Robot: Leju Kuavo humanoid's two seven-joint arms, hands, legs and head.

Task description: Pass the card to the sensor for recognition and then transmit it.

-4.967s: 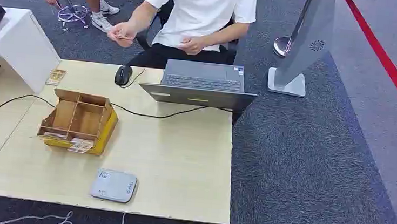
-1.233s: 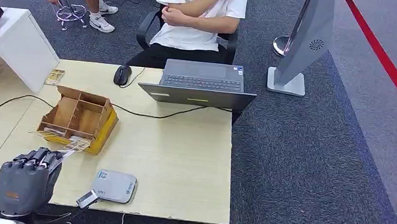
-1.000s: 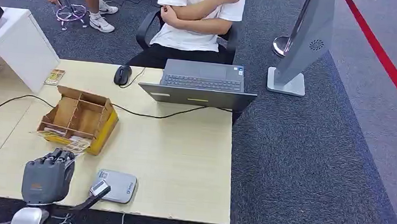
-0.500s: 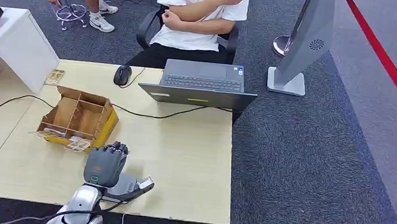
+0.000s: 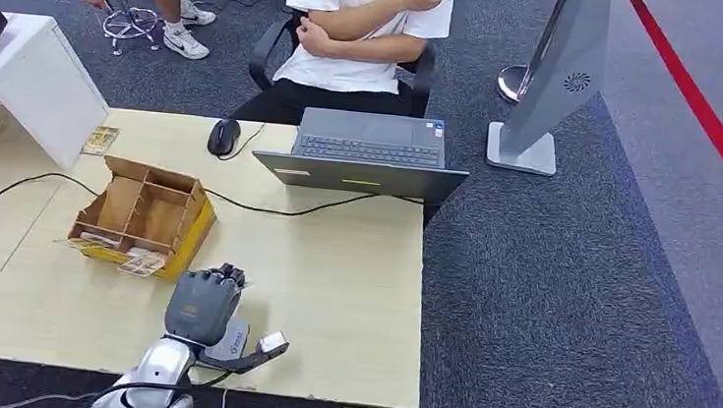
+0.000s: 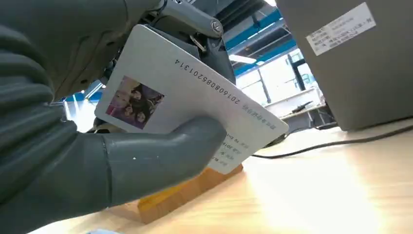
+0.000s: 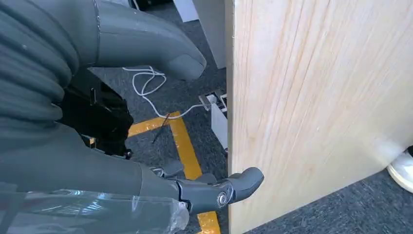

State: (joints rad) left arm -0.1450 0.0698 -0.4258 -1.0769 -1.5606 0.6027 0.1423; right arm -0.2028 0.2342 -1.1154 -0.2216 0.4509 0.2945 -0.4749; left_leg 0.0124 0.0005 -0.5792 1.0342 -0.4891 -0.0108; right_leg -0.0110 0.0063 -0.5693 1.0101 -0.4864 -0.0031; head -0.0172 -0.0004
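The left hand (image 5: pixel 202 307) grips the card (image 6: pixel 190 97) between thumb and fingers, over the grey sensor (image 5: pixel 229 339) at the table's (image 5: pixel 350 292) near edge. A wooden divider box (image 5: pixel 144 215) stands just behind, a laptop (image 5: pixel 367 155) and seated person (image 5: pixel 363 27) beyond. The right hand (image 7: pixel 73 122) hangs beside the table's edge, fingers apart, holding nothing.

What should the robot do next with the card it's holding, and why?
Probably hold the card flat over the grey sensor a moment. The left hand grips it and hovers right above the sensor, so it likely needs to be read before passing it to the seated person.
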